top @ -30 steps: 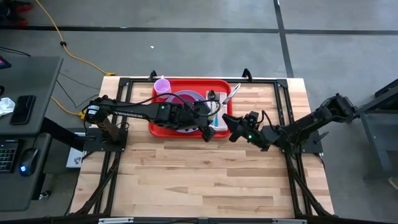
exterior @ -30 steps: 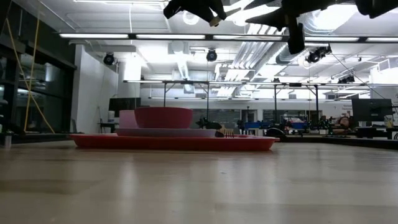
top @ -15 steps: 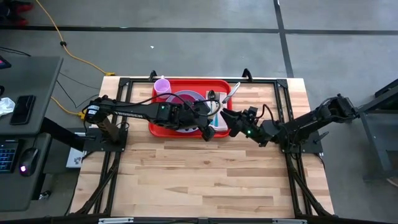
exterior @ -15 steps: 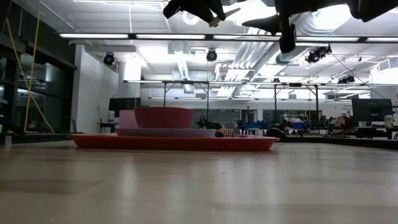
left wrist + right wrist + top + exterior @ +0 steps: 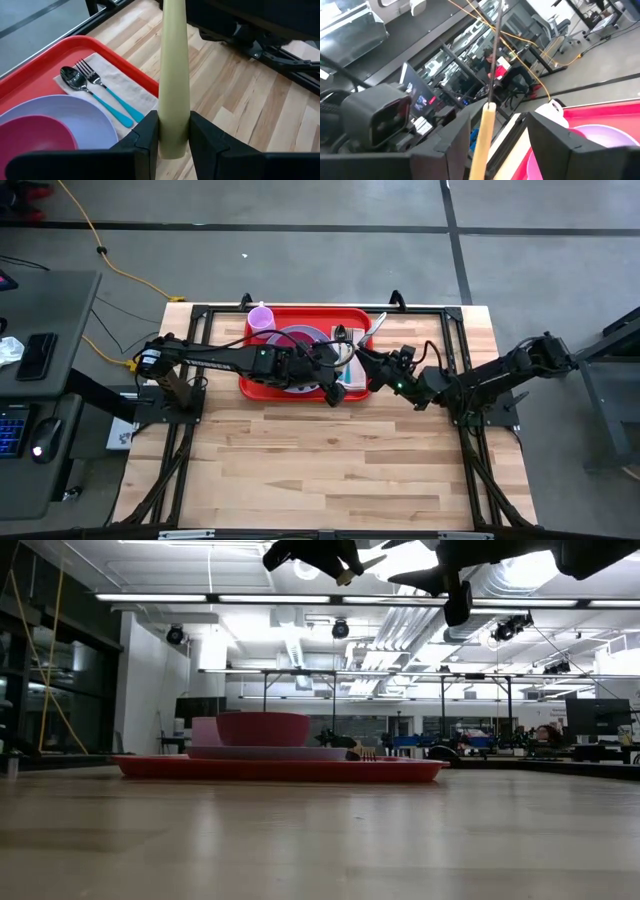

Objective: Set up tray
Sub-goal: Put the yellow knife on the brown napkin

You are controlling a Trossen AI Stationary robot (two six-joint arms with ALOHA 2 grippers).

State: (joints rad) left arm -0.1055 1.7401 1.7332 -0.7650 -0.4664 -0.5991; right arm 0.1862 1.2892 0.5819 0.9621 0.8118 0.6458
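Left end effector (image 5: 173, 131): closed on a pale cream utensil handle (image 5: 173, 70), hanging above the tray's right edge.
Tray (image 5: 262, 386): red, at the far middle of the worktop (image 5: 330, 450). From the tray's left: small lavender cup (image 5: 261, 316), lavender plate (image 5: 75, 112) with magenta bowl (image 5: 35, 135), then napkin (image 5: 117, 80) with spoon (image 5: 70, 76) and teal-handled fork (image 5: 102, 90).
Right end effector (image 5: 372, 366): just right of the tray, fingers apart around the same cream piece; whether they touch it I cannot tell.
Step, as judged: placing or handing over the last utensil. Keep it level, lower it beside the fork, clear of the plate rim.
Worktop: light wood planks, bare on the near side of the tray.
Room: open workshop, ceiling strip lights, desks beyond.
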